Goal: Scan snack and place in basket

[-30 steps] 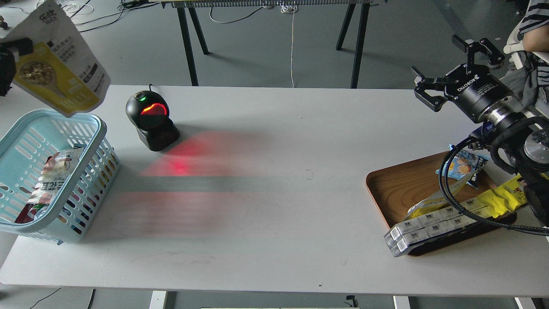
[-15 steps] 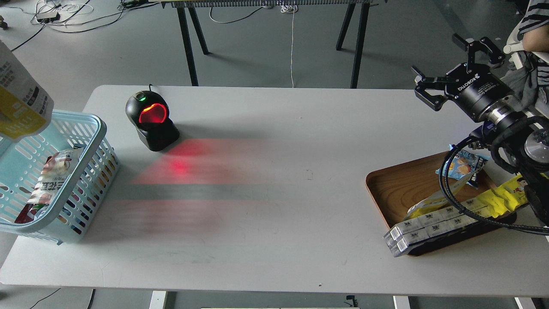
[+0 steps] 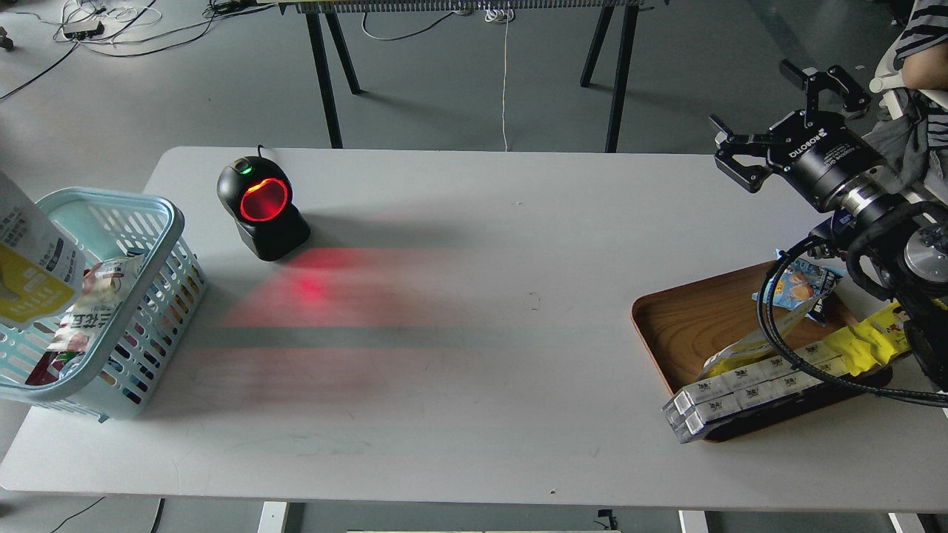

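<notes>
I see the snack (image 3: pixel 33 263) at the far left edge of the head view, only its right part in frame: white upper area with dark print, yellow lower corner. It sits tilted within the opening of the basket (image 3: pixel 152 203), overlapping the basket's interior and partly covering a red-and-white packet (image 3: pixel 85 311) that lies inside. I cannot tell whether the snack is resting on the contents or being held above them, as its left part is cut off by the frame edge. My left tool is out of frame, so its state is unknown to me. The basket stands at the left end of the worktop (image 3: pixel 474 385), near its left edge. Just right of the basket and a little farther back stands the black scanner (image 3: pixel 261 209), its round window glowing red and a red patch of light cast on the worktop in front of it. My right tool (image 3: pixel 774 111) hovers over the far right corner of the worktop, fingers spread wide, holding nothing. Nearer on the right, a wooden tray (image 3: pixel 692 318) carries a blue packet (image 3: pixel 803 285), a yellow wrapper (image 3: pixel 866 344) and white boxes (image 3: pixel 740 396).
</notes>
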Motion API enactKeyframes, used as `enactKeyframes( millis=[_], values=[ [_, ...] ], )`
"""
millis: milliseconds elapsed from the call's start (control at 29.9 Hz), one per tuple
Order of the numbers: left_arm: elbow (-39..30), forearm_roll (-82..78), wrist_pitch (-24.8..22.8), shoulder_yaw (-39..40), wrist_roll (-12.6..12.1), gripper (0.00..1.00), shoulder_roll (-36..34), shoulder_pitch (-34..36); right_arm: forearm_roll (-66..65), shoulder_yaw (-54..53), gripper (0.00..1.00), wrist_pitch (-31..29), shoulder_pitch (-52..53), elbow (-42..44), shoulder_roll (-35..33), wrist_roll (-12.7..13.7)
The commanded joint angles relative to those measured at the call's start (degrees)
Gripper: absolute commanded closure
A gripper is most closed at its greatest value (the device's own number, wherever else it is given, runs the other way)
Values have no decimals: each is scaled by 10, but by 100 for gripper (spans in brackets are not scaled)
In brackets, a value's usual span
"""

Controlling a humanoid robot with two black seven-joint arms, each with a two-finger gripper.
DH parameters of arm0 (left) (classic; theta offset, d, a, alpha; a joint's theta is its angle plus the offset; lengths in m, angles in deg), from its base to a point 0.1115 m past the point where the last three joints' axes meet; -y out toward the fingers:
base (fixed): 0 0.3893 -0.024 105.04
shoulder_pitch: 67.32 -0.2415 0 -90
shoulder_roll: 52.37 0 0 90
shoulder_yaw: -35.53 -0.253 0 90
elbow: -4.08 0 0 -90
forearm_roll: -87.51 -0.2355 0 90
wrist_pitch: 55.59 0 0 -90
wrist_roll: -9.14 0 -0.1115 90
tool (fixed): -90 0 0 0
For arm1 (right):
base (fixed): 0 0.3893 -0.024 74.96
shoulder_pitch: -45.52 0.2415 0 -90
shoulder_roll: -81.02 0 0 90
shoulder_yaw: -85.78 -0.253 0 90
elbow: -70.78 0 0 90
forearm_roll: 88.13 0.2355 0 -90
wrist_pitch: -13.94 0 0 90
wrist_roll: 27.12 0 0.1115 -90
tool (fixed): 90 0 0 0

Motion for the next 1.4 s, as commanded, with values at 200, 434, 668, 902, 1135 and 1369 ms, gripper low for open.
enactKeyframes(
  millis=[200,434,668,902,1135,1369],
  values=[
    [28,-2,51,-84,0,100,31,-2,-11,0,0,0,-2,-2,0,1],
    [44,-1,51,-94,1,91,45,-5,-11,0,0,-1,-4,-2,0,1],
    [66,-1,51,-94,31,26,55,-7,-11,0,0,-1,-5,-2,0,1],
    [70,-2,51,-86,33,1,43,-1,-11,0,0,-1,-4,-4,0,1],
    [70,5,51,14,34,1,-11,12,-12,0,0,-1,1,-5,0,1],
    [82,156,51,129,30,1,-5,110,-12,-1,0,-1,3,-9,-1,1]
  ],
)
